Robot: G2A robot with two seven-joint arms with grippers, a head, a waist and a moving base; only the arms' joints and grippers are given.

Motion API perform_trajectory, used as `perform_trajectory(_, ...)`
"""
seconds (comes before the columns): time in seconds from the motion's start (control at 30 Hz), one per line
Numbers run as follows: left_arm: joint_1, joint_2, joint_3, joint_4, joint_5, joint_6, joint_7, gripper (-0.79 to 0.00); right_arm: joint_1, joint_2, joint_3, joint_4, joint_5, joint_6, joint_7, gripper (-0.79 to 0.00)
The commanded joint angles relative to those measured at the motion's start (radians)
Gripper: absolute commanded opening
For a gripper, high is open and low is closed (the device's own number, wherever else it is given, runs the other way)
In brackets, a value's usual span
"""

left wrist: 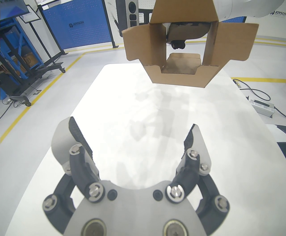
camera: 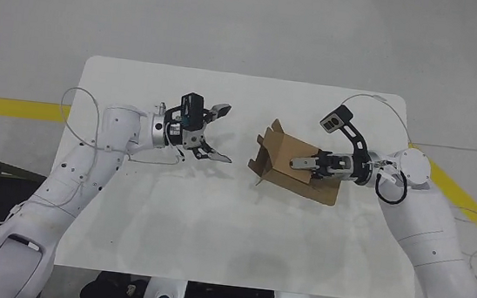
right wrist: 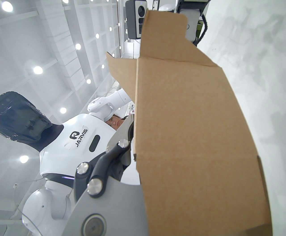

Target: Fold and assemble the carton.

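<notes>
A brown carton (camera: 283, 158) is held above the right half of the white table (camera: 212, 234). It is a square tube with its end flaps spread. My right gripper (camera: 300, 163) is shut on one of its walls; one finger (right wrist: 122, 134) presses the wall's edge and the other is hidden behind the cardboard (right wrist: 190, 134). My left gripper (camera: 225, 134) stands open with nothing in it, a short way left of the carton. The left wrist view looks past the spread fingers (left wrist: 133, 124) into the carton's open end (left wrist: 178, 78), which faces this gripper.
The tabletop (left wrist: 143, 107) under and between the arms is bare white. A thin cable (camera: 383, 101) loops over the far right corner. Yellow floor lines (camera: 6, 107) run along both sides of the table.
</notes>
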Motion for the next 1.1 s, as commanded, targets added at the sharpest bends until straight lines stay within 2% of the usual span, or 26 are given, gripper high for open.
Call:
perform_trajectory(0.0,0.019,0.0,0.0,-0.021,-0.019,0.0,-0.024,0.0,0.0,0.0,0.0,0.0,0.0,0.0,0.0,-0.785)
perform_trajectory(0.13,0.038,0.007,-0.003,-0.061,-0.006,-0.004,-0.082,0.0,-0.019,0.002,0.004,-0.036,-0.033,0.012,-0.049,-0.785)
perform_trajectory(0.23,0.048,0.012,0.014,-0.084,0.014,-0.004,-0.086,0.0,-0.032,0.005,0.015,-0.054,-0.044,0.013,-0.065,-0.785)
perform_trajectory(0.47,0.043,0.035,0.128,-0.12,0.049,-0.004,0.014,0.0,-0.036,0.006,0.027,-0.057,-0.054,0.014,-0.076,-0.785)
perform_trajectory(0.7,-0.001,0.056,0.224,-0.097,0.048,-0.004,0.093,0.0,-0.029,0.002,0.022,-0.063,-0.064,0.013,-0.076,-0.785)
perform_trajectory(1.07,-0.084,0.032,0.335,-0.039,0.021,-0.004,0.192,0.0,-0.036,-0.003,0.005,-0.086,-0.09,0.024,-0.081,-0.785)
